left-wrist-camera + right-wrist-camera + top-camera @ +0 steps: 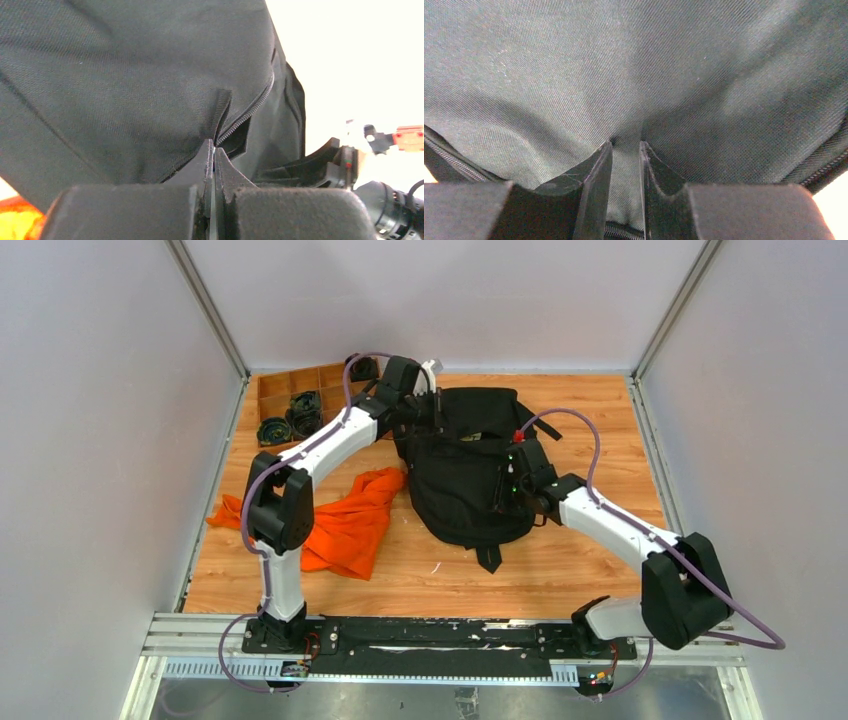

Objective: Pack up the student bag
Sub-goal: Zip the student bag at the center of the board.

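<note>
The black backpack (pixel 465 480) is laid mid-counter (pixel 560 560), toward the far side. The left tool (pixel 214 150) is clenched on a thin edge of the backpack's fabric beside the zipper (pixel 250 112), at its far left corner. The right tool (pixel 625 146) is partly open over the fabric on its right side. An orange cloth (pixel 350 520) is spread just left of the backpack.

Black bag (pixel 465 475), orange cloth (pixel 345 520)
</note>
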Controlling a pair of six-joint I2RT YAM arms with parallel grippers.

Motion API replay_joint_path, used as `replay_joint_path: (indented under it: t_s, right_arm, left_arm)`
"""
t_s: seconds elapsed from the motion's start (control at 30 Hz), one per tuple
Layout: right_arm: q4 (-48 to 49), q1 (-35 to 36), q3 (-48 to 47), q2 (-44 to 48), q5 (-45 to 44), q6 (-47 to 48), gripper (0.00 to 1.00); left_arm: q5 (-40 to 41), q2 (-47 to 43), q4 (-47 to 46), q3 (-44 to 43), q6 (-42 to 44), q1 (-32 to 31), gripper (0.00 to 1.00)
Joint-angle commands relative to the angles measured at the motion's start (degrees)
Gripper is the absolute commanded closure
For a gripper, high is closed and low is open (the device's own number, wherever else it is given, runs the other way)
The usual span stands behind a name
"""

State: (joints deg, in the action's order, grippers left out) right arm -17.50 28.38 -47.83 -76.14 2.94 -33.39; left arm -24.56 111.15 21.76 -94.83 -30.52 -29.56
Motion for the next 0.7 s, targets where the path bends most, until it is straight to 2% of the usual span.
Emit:
replay_joint_path:
  t_s: [0.0,0.2,0.43,0.53,0.67]
  right_arm:
    - [0.0,1.9,1.9,-1.0,-1.1,-1.1,0.69]
    - [-3.5,2.2,0.0,1.6,-1.9,-0.5,0.67]
    - [-7.4,0.8,-10.3,5.1,-8.3,0.9,0.60]
    - [-5.7,-3.3,-14.8,4.0,-5.4,-2.5,0.59]
    - [1.4,-8.0,-19.8,-2.2,4.9,-9.9,0.59]
  left_arm:
    - [-4.3,1.7,-5.8,-2.6,-2.2,-2.0,1.00]
    - [-6.8,2.1,-9.7,-1.0,-0.6,-2.2,1.00]
    - [-8.5,1.2,-12.0,2.5,3.3,-2.2,1.00]
    - [-8.6,1.1,-12.0,2.4,4.3,-2.2,1.00]
    - [-8.0,0.6,-11.3,2.3,6.2,-2.2,1.00]
